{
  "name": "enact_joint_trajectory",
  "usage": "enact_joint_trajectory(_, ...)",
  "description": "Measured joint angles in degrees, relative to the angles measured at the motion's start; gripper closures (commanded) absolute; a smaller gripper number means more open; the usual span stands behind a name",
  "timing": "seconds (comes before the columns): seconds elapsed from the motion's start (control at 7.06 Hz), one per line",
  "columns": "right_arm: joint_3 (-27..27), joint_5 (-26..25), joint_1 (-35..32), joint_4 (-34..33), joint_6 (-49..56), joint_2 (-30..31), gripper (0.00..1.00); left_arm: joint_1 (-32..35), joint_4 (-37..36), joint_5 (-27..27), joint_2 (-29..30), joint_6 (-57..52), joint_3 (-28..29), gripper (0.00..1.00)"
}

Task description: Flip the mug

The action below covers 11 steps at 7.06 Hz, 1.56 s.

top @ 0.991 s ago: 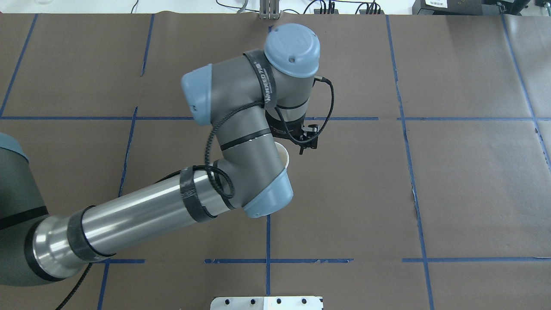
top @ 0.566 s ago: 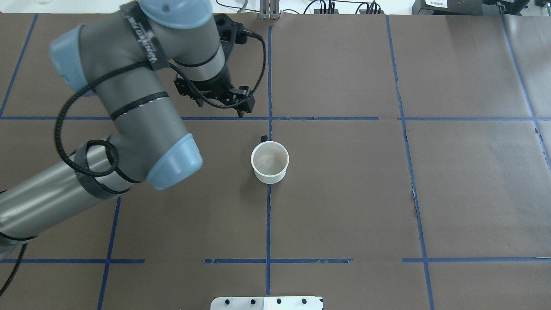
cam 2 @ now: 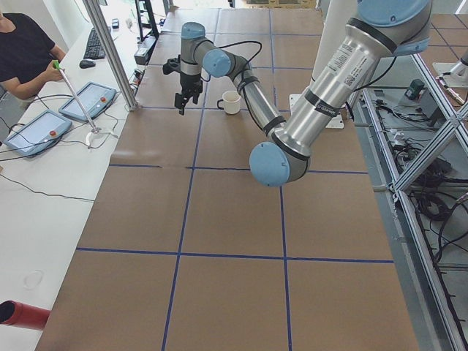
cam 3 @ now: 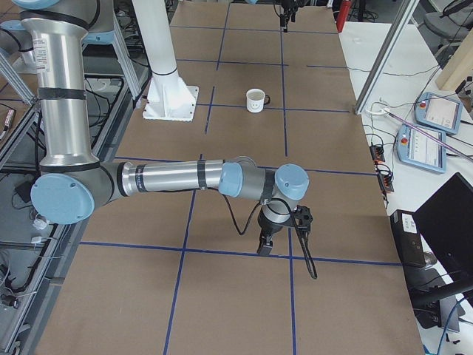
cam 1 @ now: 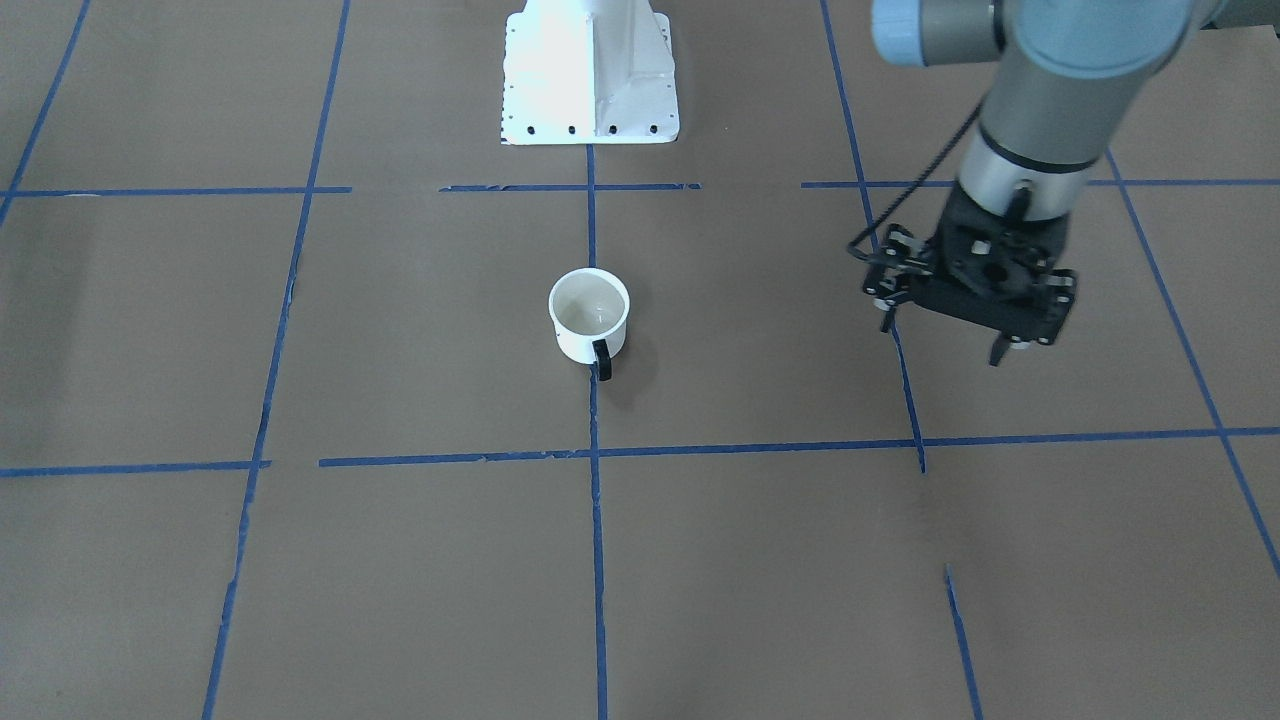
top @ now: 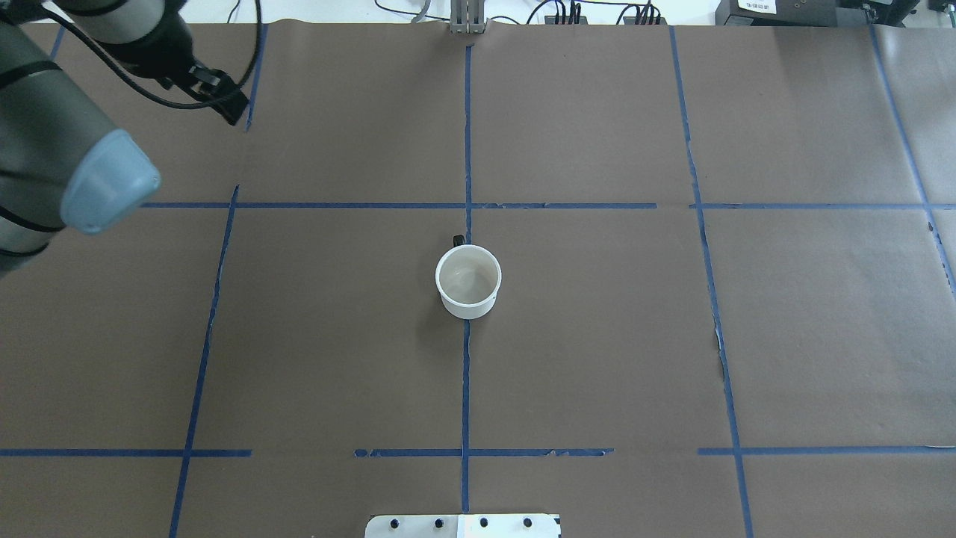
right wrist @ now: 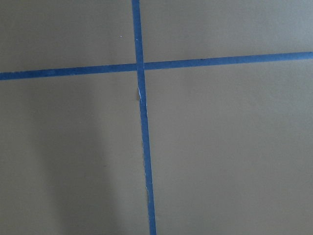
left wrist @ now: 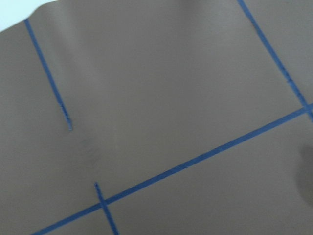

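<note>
Mug [top: 468, 280]: it stands upright on the table [top: 597, 359] at the centre of the overhead view, mouth up and pale inside showing, right on a blue tape line [top: 465, 388]. Its thin black handle [cam 1: 602, 358] points to the lower edge of the front-facing view. Nothing touches it.

The left pincer [cam 1: 942, 338] hangs at the right of the front-facing view, well apart from the mug, its fingers spread wide and empty. The right pincer [cam 3: 264, 248] shows only in the lower middle of the exterior right view, low over the table and far from the mug; it is spread wide.

With the mug on its base and both arms away, the flip looks finished, if mouth-up was the aim. The pictures alone do not settle that.

Several things could go wrong from here:
- If another turn is wanted, the left arm must cross a long stretch of table, and a low sweep could knock the light mug over or push it off the tape line.
- A grip on the smooth, thin rim could slip partway through the turn and drop the mug.
- The handle could catch a finger during a grip across the body.
- A mug lying on its side would likely roll.
</note>
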State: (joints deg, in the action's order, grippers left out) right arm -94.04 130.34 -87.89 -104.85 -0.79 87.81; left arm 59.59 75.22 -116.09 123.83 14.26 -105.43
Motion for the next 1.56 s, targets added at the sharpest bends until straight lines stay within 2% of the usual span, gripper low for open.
enact_joint_trajectory(0.28, 0.0, 0.0, 0.0, 0.0, 0.0, 0.0, 0.00, 8.4, 4.9, -3.1, -6.2, -10.3, 2.8, 0.00)
enact_joint_trajectory(0.42, 0.0, 0.0, 0.0, 0.0, 0.0, 0.0, 0.00, 12.9, 9.3, -5.9, -9.7, -15.4, 6.3, 0.00)
enact_joint_trajectory(0.71, 0.0, 0.0, 0.0, 0.0, 0.0, 0.0, 0.00, 20.6, 15.0, -10.3, -17.3, -20.4, 11.8, 0.00)
enact_joint_trajectory(0.85, 0.0, 0.0, 0.0, 0.0, 0.0, 0.0, 0.00, 24.2, 15.8, -11.5, -22.2, -22.4, 12.8, 0.00)
enact_joint_trajectory(1.13, 0.0, 0.0, 0.0, 0.0, 0.0, 0.0, 0.00, 27.6, 15.8, -13.0, -28.5, -25.4, 14.2, 0.00)
enact_joint_trajectory(1.56, 0.0, 0.0, 0.0, 0.0, 0.0, 0.0, 0.00, 29.0, 15.3, -14.2, -30.5, -25.9, 17.3, 0.00)
